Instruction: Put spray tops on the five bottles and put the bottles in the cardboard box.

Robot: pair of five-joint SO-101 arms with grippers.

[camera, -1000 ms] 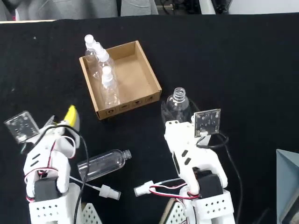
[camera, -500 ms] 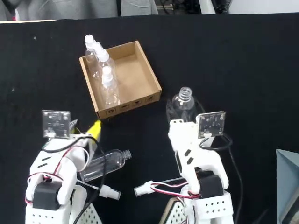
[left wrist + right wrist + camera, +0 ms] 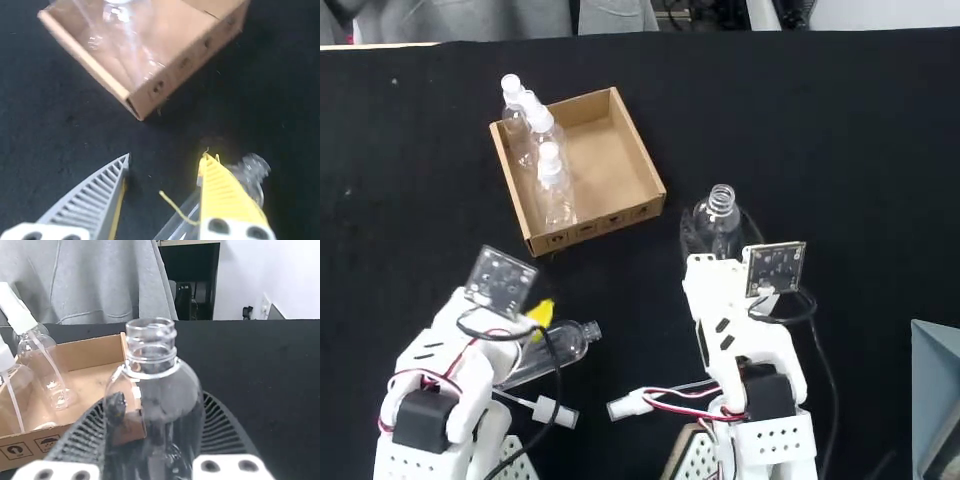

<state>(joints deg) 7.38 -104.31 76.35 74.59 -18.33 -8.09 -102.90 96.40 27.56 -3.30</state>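
My right gripper is shut on an upright clear bottle with no top, just right of the cardboard box. Three bottles with spray tops stand along the box's left side. A second open bottle lies on the table. My left gripper hangs open over its body, the yellow finger left of the neck. Two loose spray tops lie near the arm bases.
The black table stretches wide to the right and behind the box. A grey object stands at the right edge. Red and white cables run across the table by the right arm's base.
My left arm has swung right and down from beside the box to over the lying bottle's body. The right gripper with its bottle has shifted slightly right and farther away.
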